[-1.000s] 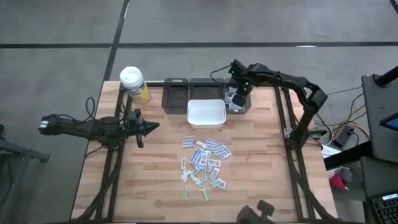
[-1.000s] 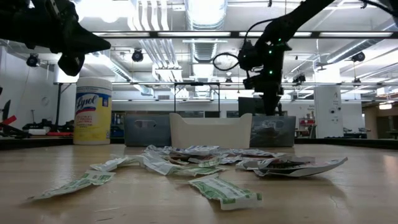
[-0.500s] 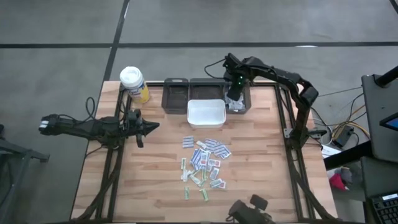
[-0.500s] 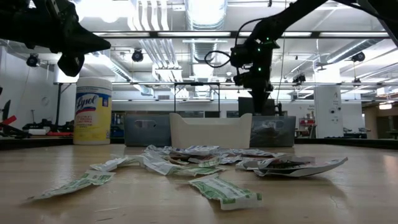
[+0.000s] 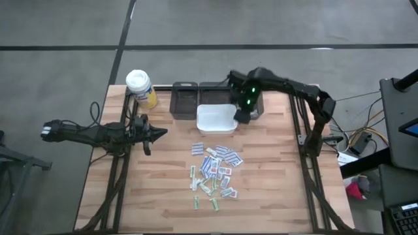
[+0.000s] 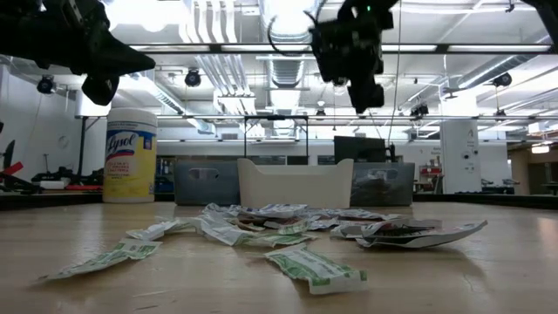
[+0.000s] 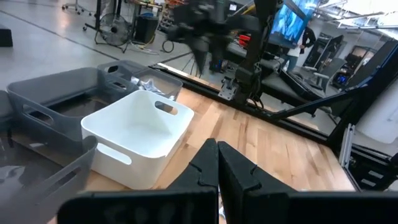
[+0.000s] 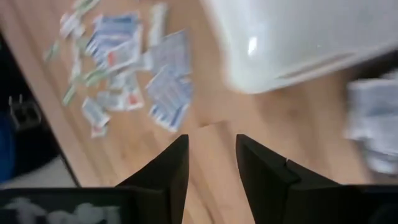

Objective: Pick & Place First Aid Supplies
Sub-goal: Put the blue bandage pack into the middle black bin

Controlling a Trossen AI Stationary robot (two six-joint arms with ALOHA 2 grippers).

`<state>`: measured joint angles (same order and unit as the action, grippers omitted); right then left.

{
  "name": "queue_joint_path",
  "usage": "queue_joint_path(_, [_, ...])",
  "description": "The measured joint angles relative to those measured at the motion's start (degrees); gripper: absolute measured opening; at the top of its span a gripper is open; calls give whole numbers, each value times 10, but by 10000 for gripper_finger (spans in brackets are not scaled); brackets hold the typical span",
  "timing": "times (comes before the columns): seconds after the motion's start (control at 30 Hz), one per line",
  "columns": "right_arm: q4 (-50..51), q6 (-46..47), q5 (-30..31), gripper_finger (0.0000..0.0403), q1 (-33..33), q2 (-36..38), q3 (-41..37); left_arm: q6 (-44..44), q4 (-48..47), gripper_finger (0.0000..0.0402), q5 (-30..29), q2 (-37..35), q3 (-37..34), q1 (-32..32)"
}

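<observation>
The first aid supplies lie as a loose heap of small flat packets on the wooden table's middle, also seen in the low view and the right wrist view. More packets lie in the right grey bin. My right gripper hangs open in the air between the white bin and that grey bin, its fingers pointing down with nothing between them. My left gripper waits shut at the table's left.
Two more grey bins stand along the far edge behind the white bin. A white-capped yellow bottle stands at the far left corner. Bare wood lies around the heap toward the near edge.
My right gripper has risen out of the right grey bin and swung toward the table's left and near side, ending beside the white bin's right end. It has tipped from pointing straight down to a slant.
</observation>
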<state>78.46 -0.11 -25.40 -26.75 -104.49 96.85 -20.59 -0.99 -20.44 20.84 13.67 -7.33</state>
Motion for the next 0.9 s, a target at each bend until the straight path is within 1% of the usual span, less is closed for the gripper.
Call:
queue_joint_path(0.13, [-14,15,0,118,83,6,-5,8,-1,0,5,0,0,0])
queue_joint_path(0.23, [-44,42,9,111,142,6,-6,12,-1,0,18,0,0,0])
queue_joint_path(0.3, [-62,63,38,106,177,6,-7,13,-2,0,25,0,0,0])
queue_joint_path(0.47, [-73,134,149,97,245,6,-13,15,-3,0,46,0,0,0])
queue_joint_path(0.53, [-75,167,172,96,263,6,-22,15,-3,0,55,0,0,0])
queue_joint_path(0.67, [-116,221,178,100,283,7,-56,15,-3,0,65,0,0,0])
queue_joint_path(0.8, [-191,220,181,114,290,7,-95,28,-3,0,71,0,0,0])
queue_joint_path(0.9, [-230,191,181,126,290,7,-122,29,-3,0,76,0,0,0])
